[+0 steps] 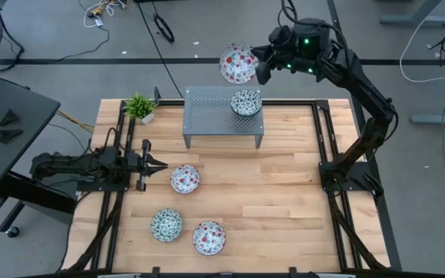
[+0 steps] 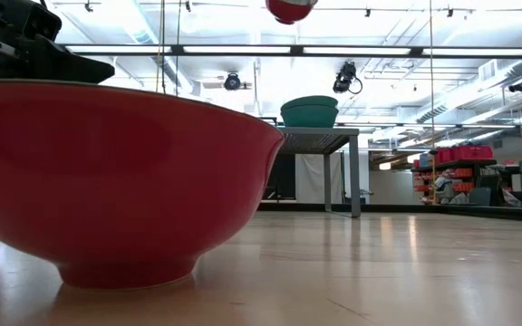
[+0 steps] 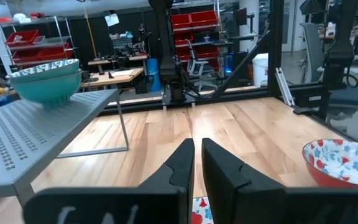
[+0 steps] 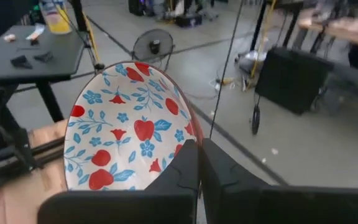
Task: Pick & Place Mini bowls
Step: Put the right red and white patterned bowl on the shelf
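My right gripper (image 1: pixel 259 63) is shut on a red-and-blue flowered mini bowl (image 1: pixel 237 63), high in the air past the far edge of the grey perforated stand (image 1: pixel 207 116). This bowl also shows at the top of the low view (image 2: pixel 290 7). Green-teal bowls (image 1: pixel 246 102) sit on the stand's top, stacked in the left wrist view (image 3: pixel 45 81). On the table stand a red bowl (image 1: pixel 185 179), a green bowl (image 1: pixel 165 225) and another red bowl (image 1: pixel 208 237). My left gripper (image 1: pixel 159 164) is shut and empty, well above the table at its left, just left of the first red bowl. My right gripper pinches the red bowl's rim (image 4: pixel 190 132), one finger on the patterned inside and one on the outer wall. The bowl is lifted clear, high above the table and tilted, its inside turned toward the wrist camera.
A small potted plant (image 1: pixel 140 106) stands at the stand's left. Black rails run along the table's left and right sides (image 1: pixel 327 154). Bare wood (image 1: pixel 276 201) lies between the stand and the near edge, right of the bowls.
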### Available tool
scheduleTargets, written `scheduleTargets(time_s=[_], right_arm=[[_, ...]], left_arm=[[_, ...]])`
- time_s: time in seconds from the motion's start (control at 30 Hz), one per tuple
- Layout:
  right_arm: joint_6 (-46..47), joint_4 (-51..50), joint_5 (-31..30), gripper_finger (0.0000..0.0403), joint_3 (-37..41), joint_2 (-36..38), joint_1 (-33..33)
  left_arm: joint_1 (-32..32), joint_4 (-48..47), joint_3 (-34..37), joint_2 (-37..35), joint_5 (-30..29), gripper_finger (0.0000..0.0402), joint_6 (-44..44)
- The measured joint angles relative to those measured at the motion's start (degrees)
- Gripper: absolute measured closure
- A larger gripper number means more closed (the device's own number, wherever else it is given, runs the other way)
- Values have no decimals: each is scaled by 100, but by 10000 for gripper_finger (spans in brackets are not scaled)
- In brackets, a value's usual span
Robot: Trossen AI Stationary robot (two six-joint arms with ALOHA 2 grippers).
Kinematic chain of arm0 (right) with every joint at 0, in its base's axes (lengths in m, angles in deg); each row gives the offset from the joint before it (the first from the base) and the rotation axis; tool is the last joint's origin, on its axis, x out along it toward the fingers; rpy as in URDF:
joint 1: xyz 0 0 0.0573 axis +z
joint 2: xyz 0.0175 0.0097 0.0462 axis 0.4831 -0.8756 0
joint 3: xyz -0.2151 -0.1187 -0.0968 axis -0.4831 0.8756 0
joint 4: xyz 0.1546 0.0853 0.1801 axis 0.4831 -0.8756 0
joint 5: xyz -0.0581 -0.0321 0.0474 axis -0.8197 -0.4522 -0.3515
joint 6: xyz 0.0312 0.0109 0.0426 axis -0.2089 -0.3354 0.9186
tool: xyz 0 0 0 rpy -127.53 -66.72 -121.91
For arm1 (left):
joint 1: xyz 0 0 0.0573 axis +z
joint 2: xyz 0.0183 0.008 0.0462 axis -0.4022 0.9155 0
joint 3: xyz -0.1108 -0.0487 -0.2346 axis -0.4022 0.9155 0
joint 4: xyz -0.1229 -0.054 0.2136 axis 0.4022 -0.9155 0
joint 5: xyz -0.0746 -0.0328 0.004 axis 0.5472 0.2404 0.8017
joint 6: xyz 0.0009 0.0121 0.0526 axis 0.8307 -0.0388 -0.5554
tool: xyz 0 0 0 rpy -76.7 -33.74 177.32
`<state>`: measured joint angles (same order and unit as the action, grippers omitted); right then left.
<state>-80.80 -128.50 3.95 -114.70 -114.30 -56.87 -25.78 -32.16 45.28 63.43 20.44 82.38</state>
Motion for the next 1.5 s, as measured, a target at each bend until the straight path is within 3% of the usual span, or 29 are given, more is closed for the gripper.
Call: scheduleTargets(time_s=[0.2,0.3,0.67,0.77,0.97,1.27,1.37,1.5], right_arm=[[-817,678,-1553,403,0,-9,230],[-1058,1011,-1899,403,0,-27,289],[-980,1350,-2062,403,0,-261,359],[-985,1398,-2041,403,0,-345,374],[-1022,1536,-2038,403,2,-424,388],[-982,1711,-2025,403,2,-431,388],[-986,1711,-1925,403,2,-431,388],[-993,1715,-1884,403,2,-431,388]], left_arm=[[2,67,-2,0,0,365,-534],[1,378,-2,2,0,365,-526],[2,2630,-1,0,-7,365,-286],[-3,3315,-10,0,-367,365,32],[2,2956,-631,289,-1719,365,-292],[2,2659,-2109,1741,-2303,361,-812],[-1,2635,-2630,2312,-2333,343,-1060],[0,2470,-3312,2991,-2791,296,-1320]])
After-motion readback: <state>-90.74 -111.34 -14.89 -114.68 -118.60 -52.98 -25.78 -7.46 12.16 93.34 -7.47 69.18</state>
